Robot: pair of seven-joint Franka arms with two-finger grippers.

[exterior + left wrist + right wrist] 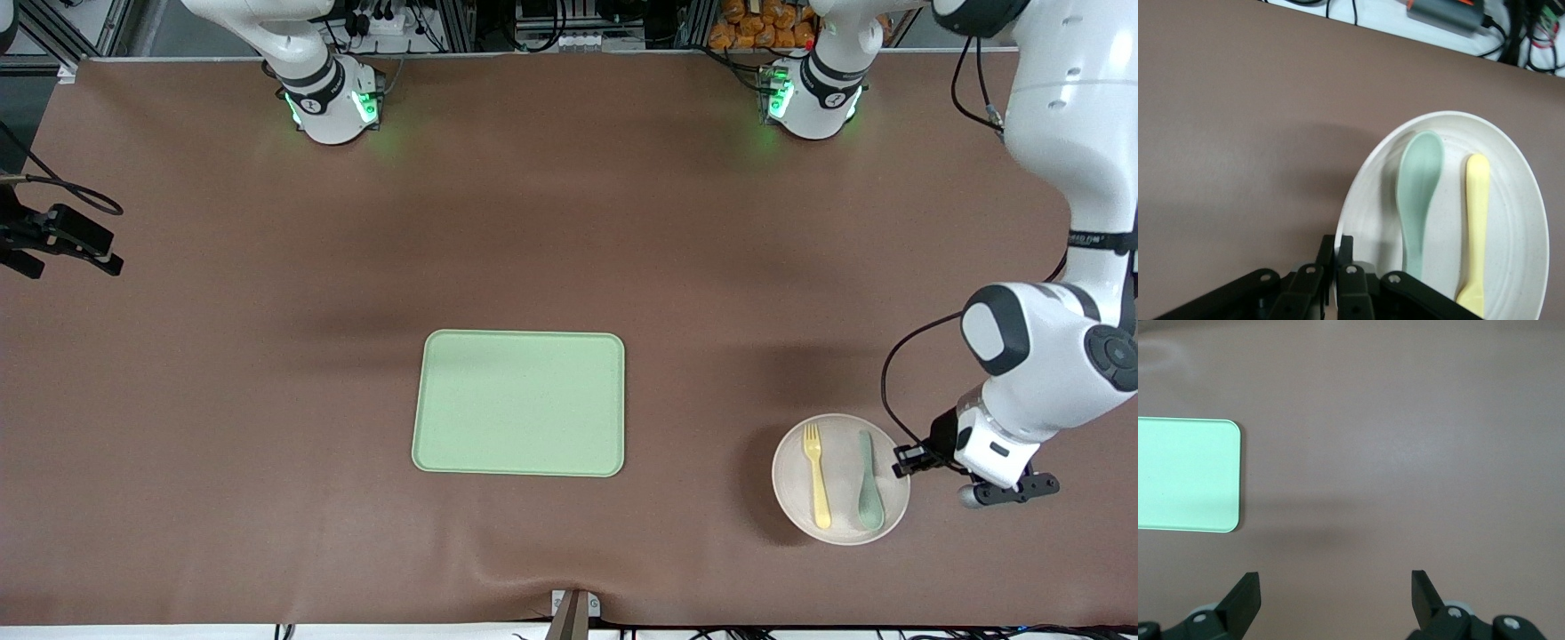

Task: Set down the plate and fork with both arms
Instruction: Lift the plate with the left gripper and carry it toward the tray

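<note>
brown table (569,222), metal framing (80,27), cables (400,22)

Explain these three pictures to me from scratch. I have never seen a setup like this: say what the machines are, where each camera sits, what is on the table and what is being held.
Two white robot arms stand at a brown table, each ending in a two-finger gripper.

The wide picture comes from a high camera facing the robots. The other two come from cameras on the arms' wrists, looking down past the fingers.

On the table lies a green tray; toward the left arm's end, a pale plate is up in the air. A yellow fork and a teal spoon lie side by side in the plate.

The left gripper is at the plate's rim, its fingers nearly together on the edge; it seems to be gripping the plate. The right gripper is open and holds nothing. It hangs over bare table, with the tray's corner showing in its view; that arm waits.
</note>
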